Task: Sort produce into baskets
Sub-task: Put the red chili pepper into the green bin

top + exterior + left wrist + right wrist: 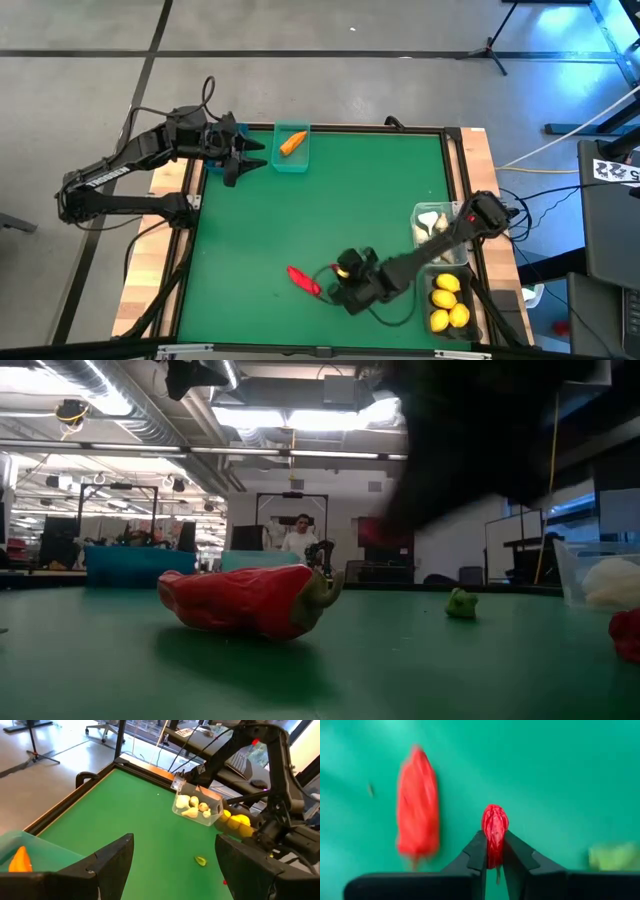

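My right gripper [495, 852] is shut on a small red chili pepper [495, 827] over the table's near middle, where the high view shows that gripper [335, 290]. A larger red chili [417, 817] lies on its side on the green mat [303, 279] just left of it. A tiny green bit [460, 603] rests on the mat nearby. My left gripper [240, 165] hangs open at the far left, beside the blue basket [213, 140] and the teal basket [292, 150], which holds an orange carrot [291, 143]. My right gripper pinches the small chili between its two fingers at one end [495, 845]. The rest of the chili sticks out past the fingertips. The fingers come slanting down from the table's right side. The chili appears to be off the mat.
A clear basket [438, 222] with garlic bulbs stands at the right edge. The dark grey basket [470, 296] with yellow lemons [447, 300] is nearer, in the right corner. Another red piece [625, 635] shows at the low view's right edge. The mat's middle is bare green.
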### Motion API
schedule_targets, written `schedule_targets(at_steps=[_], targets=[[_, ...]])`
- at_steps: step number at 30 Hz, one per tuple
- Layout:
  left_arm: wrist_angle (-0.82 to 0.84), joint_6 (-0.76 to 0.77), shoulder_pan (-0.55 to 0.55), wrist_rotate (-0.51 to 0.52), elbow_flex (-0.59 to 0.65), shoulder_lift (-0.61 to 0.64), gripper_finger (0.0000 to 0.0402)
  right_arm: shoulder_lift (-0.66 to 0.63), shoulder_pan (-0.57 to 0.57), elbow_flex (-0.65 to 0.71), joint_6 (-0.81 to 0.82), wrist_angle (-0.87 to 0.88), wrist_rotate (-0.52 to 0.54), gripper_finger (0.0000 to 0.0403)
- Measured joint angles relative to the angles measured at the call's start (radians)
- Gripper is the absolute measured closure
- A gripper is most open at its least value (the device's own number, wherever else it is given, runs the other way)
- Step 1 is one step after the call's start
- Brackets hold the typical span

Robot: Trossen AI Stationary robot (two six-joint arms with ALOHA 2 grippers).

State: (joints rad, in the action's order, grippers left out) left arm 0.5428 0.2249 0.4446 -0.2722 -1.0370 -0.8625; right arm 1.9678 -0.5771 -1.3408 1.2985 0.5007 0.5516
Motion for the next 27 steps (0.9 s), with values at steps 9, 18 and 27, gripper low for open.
schedule_targets(at_steps=[9, 18, 27], targets=[[0.000, -0.040, 0.000, 0.000, 0.000, 0.019, 0.0126, 0.000, 0.239, -0.211, -0.486, -0.015, 0.006, 0.0358], [0.001, -0.044, 0.000, 0.000, 0.000, 0.038, 0.0126, 0.000, 0.481, -0.290, -0.850, -0.178, -0.082, 0.0357], [0.002, -0.040, 0.001, 0.000, 0.000, 0.064, 0.0126, 0.000, 0.678, -0.288, -0.889, -0.252, -0.175, 0.0357]])
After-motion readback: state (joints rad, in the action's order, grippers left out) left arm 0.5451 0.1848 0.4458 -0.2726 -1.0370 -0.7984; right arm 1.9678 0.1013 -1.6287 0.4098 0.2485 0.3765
